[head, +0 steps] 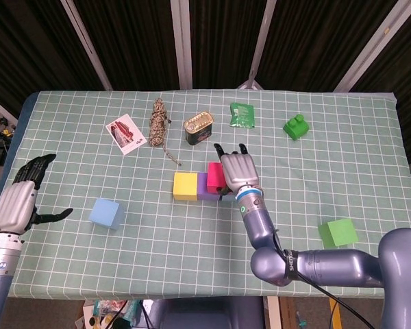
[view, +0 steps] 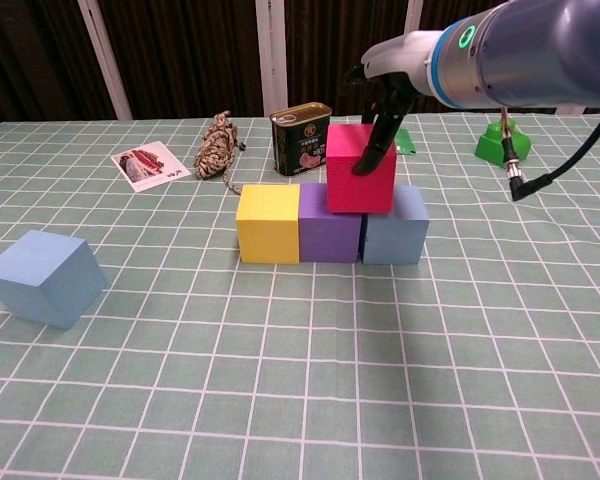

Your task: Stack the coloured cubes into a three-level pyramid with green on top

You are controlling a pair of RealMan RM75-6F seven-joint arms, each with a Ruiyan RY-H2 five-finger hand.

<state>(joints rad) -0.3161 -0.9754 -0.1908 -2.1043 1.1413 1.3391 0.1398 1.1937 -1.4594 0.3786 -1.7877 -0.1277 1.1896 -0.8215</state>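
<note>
Right hand (view: 385, 100) grips pink cube (view: 361, 183), resting atop purple cube (view: 329, 236) and blue cube (view: 395, 228), mid-table. Yellow cube (view: 268, 224) touches purple. Left hand (head: 19, 200) spread, holding nothing, near left edge. Green cube (head: 338, 233) near right edge.

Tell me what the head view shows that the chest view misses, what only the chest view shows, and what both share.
Only the head view shows the open left hand at the table's left edge and the lone green foam cube near the right arm.

Only the chest view clearly shows the pale blue cube at the right end of the bottom row, with the red cube resting across it and the purple cube.

Both show the right hand on the red foam cube, the yellow cube, the separate light blue cube and the dark tin can.
</note>
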